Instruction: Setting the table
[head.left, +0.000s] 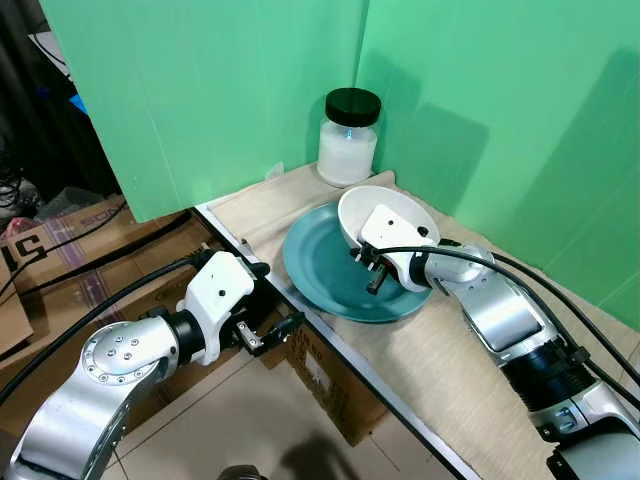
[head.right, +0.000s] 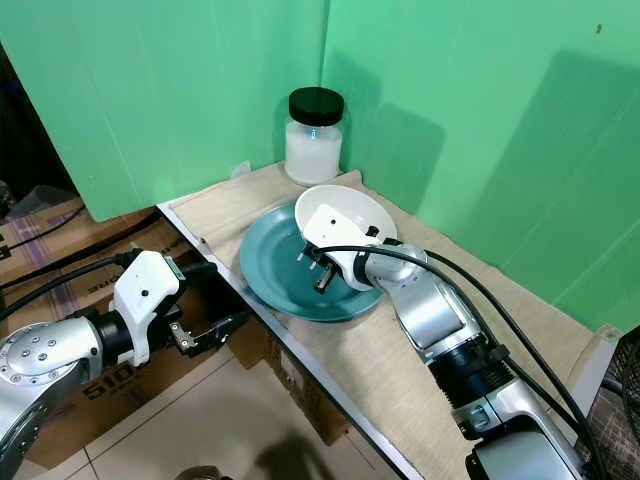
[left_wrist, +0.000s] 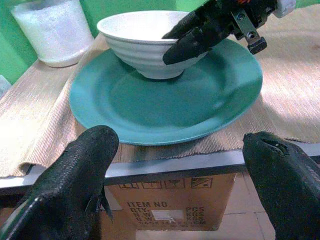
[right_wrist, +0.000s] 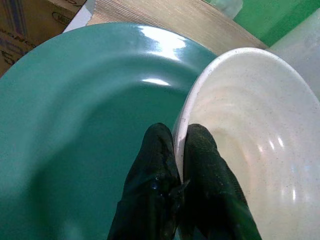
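While the bowl (head.left: 385, 218) is pinched at its near rim by the right gripper (right_wrist: 181, 165), it is held over the plate (head.left: 325, 265); the left gripper (left_wrist: 175, 175) is spread wide just off the table edge.

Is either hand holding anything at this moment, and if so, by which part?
The right hand pinches the white bowl by its rim, one finger inside and one outside, over the teal plate. The left hand is open and holds nothing.

You have one teal plate (head.left: 330, 275) at centre frame, one white bowl (head.left: 385, 215) on it, and one black-lidded jar (head.left: 349, 137) at upper centre. One mat (head.left: 420, 370) lies under them. Two grippers: left (head.left: 268, 335), right (right_wrist: 177, 150). Cardboard boxes (head.left: 55, 250) at left: count uncertain.
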